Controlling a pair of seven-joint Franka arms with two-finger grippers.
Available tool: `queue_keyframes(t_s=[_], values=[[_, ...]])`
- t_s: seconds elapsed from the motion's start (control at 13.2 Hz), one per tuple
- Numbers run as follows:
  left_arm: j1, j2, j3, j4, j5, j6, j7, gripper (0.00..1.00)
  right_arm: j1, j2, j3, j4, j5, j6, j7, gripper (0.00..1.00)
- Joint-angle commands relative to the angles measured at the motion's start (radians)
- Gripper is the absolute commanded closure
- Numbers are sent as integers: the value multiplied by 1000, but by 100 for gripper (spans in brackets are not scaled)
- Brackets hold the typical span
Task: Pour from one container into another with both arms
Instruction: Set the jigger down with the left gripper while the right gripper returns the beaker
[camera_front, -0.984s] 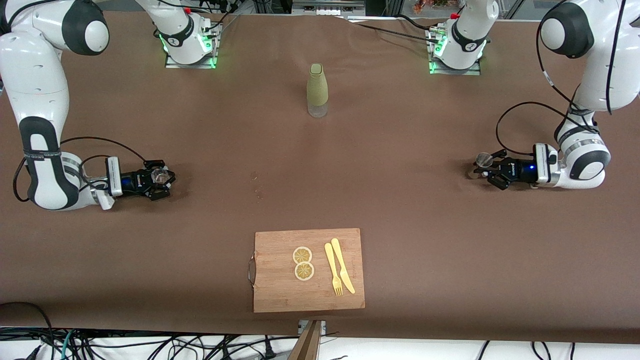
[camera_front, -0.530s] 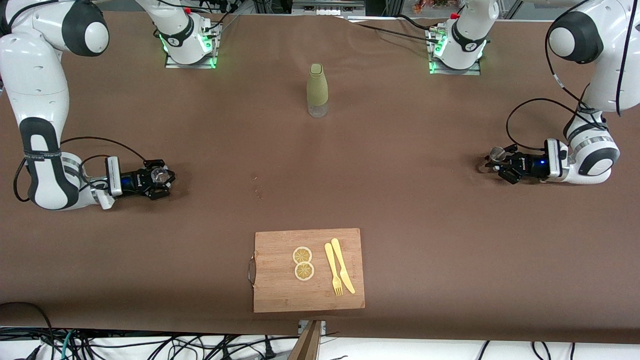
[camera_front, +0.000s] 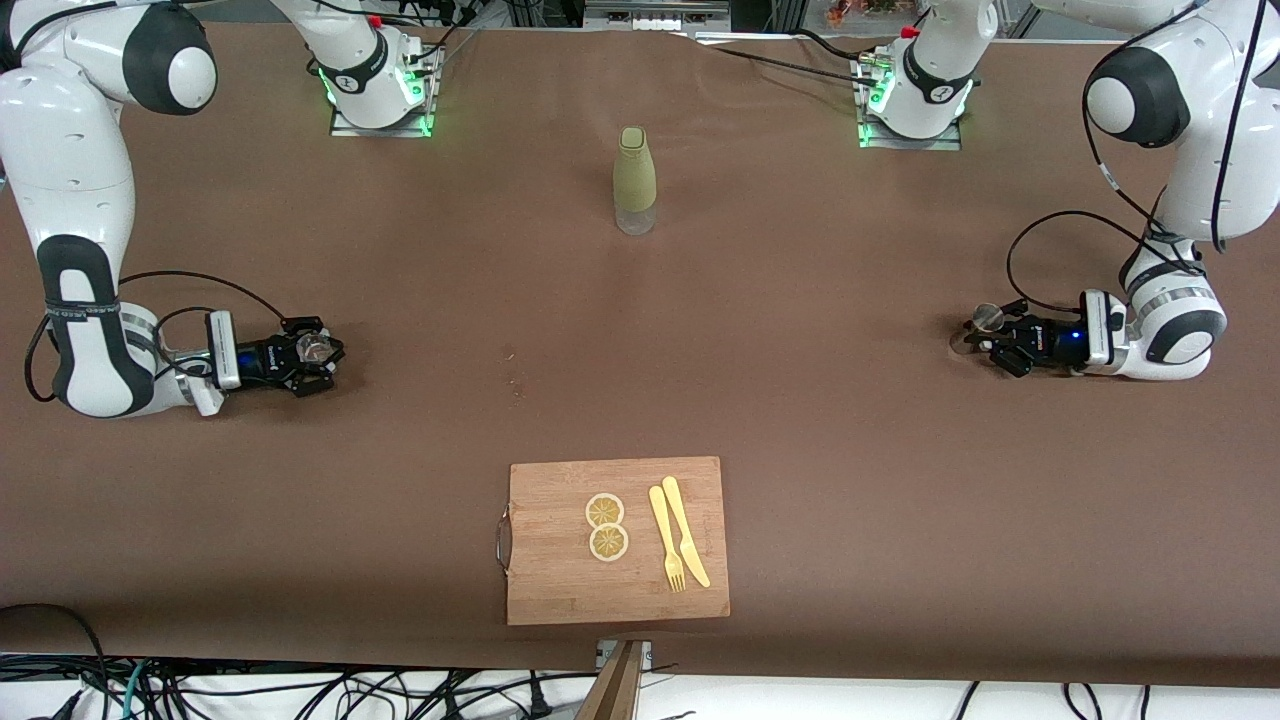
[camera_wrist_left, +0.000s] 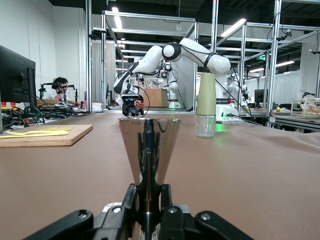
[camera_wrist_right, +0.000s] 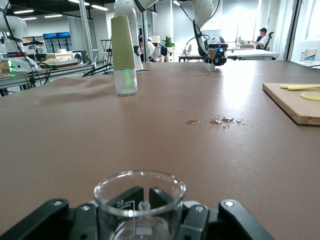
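Observation:
My left gripper (camera_front: 985, 332) is low over the table at the left arm's end, shut on the waist of a metal cone-shaped measuring cup (camera_front: 988, 318). In the left wrist view the cup (camera_wrist_left: 161, 142) stands upright, pinched between the left gripper's (camera_wrist_left: 148, 194) fingers. At the right arm's end my right gripper (camera_front: 318, 358) is shut on a small clear glass beaker (camera_front: 316, 347). In the right wrist view the beaker (camera_wrist_right: 139, 192) sits upright between the fingers of the right gripper (camera_wrist_right: 142, 205). I cannot tell what is inside either container.
A green bottle with a clear base (camera_front: 634, 180) stands mid-table near the arms' bases. A wooden cutting board (camera_front: 545, 580) near the front edge carries two lemon slices (camera_front: 606, 525), a yellow fork and a yellow knife (camera_front: 684, 540). Small droplets (camera_front: 516, 382) lie on the brown cloth.
The left gripper drew back toward its arm's end with the metal cup, then came a little way toward mid-table. The right gripper shifted slightly toward its arm's end with the beaker.

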Motion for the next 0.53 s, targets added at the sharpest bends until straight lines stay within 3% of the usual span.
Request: queue_keyframes(t_s=[0.0,0.23,0.3,0.38,0.45], values=[[-9,18,20,20,38,-24,222,96,-11,24,3,16,-12,-9,-28,89],[-12,18,23,18,40,-5,218,72,-11,25,-5,16,-14,-7,-30,84],[-14,20,24,18,40,-3,216,53,-11,25,-5,16,-14,-7,-30,82],[-12,20,24,20,40,-3,218,1,-11,25,-6,16,-14,-7,-30,82],[-14,18,26,20,40,-3,216,0,-11,25,-6,16,-14,-7,-30,81]])
